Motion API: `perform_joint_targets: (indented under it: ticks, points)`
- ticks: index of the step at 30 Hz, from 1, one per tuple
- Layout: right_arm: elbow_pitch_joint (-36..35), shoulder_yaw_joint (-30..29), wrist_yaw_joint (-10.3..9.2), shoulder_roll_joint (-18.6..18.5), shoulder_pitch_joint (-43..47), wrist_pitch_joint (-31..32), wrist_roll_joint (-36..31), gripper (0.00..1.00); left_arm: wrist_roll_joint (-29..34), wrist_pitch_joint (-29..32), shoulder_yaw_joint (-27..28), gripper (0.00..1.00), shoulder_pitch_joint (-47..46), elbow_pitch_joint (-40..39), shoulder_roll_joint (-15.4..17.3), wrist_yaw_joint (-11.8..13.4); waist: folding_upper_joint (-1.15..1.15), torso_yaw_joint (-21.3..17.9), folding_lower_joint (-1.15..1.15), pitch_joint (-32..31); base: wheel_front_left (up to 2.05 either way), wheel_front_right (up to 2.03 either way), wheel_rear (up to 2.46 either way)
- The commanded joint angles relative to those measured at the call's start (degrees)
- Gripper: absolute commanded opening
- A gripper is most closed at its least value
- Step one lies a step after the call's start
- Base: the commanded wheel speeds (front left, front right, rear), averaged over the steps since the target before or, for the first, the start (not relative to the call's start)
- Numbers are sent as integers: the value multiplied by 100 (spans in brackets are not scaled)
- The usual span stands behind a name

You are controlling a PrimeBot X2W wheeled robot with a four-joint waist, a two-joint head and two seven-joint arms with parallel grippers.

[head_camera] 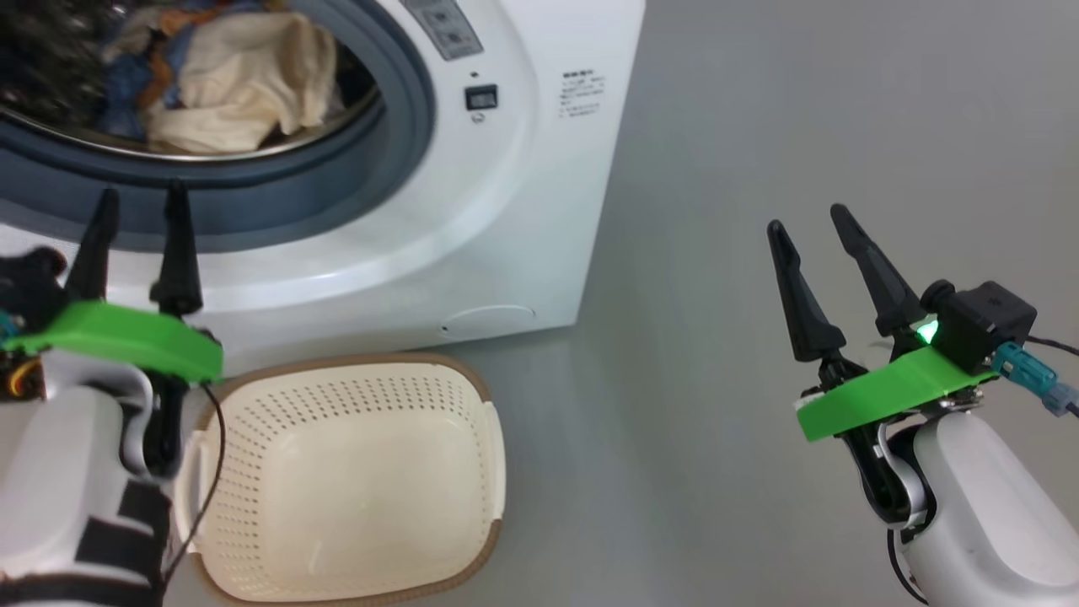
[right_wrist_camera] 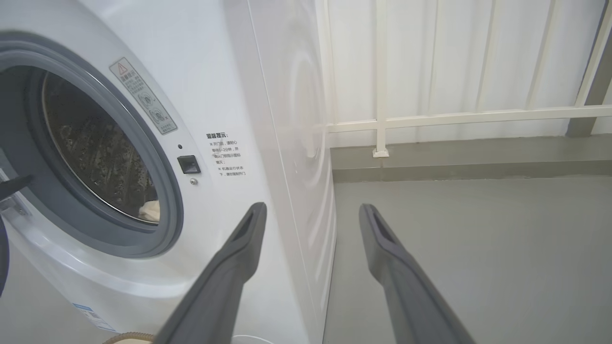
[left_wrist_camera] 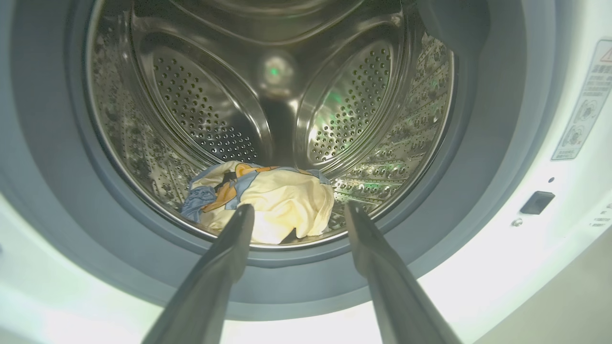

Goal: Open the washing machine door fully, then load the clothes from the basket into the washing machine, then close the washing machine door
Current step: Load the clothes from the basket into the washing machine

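The washing machine (head_camera: 523, 211) stands with its round opening uncovered, so the first step looks done. The clothes (head_camera: 244, 84) lie inside the steel drum (left_wrist_camera: 215, 110) – a bundle of cream cloth with blue and orange print, resting on the drum's bottom just behind the grey rubber gasket (head_camera: 405, 110). Nothing drapes over the gasket as far as the left wrist view shows. The basket (head_camera: 337, 400) sits on the floor (head_camera: 716, 126) right in front of the machine, and its bare cream bottom shows, so loading seems finished too.

What is left, by my reading, is closing the door. A dark sliver (right_wrist_camera: 2, 260) at the left edge of the right wrist view may be the door's rim, but too little of it shows to be sure.

The left gripper (head_camera: 142, 192) hovers in front of the opening above the basket, fingers spread and holding nothing, pointed at the bundle. The right gripper (head_camera: 807, 217) hangs well off to the machine's right over bare floor – also spread wide and empty.
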Motion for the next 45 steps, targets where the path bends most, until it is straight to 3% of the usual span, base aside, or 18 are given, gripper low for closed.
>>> perform_joint_targets:
  ticks: [1,14,26,45]
  points:
    - [-135,60,26,-50,122,-45,59,100,166,-37,203,100,153,-293,236,1,0,252,1,-296,0,0,0]
    - [-142,-41,26,-133,502,-45,139,100,748,-37,486,100,1652,-1434,-8,120,0,457,1,-903,0,0,0]
    - [-123,-100,26,-202,907,-45,145,100,896,-37,870,100,2769,-2081,-288,199,0,476,1,-1353,0,0,0]
    - [-92,-46,26,-282,1044,-45,136,100,1073,-37,995,100,3073,-2387,-423,111,0,490,1,-1452,0,0,0]
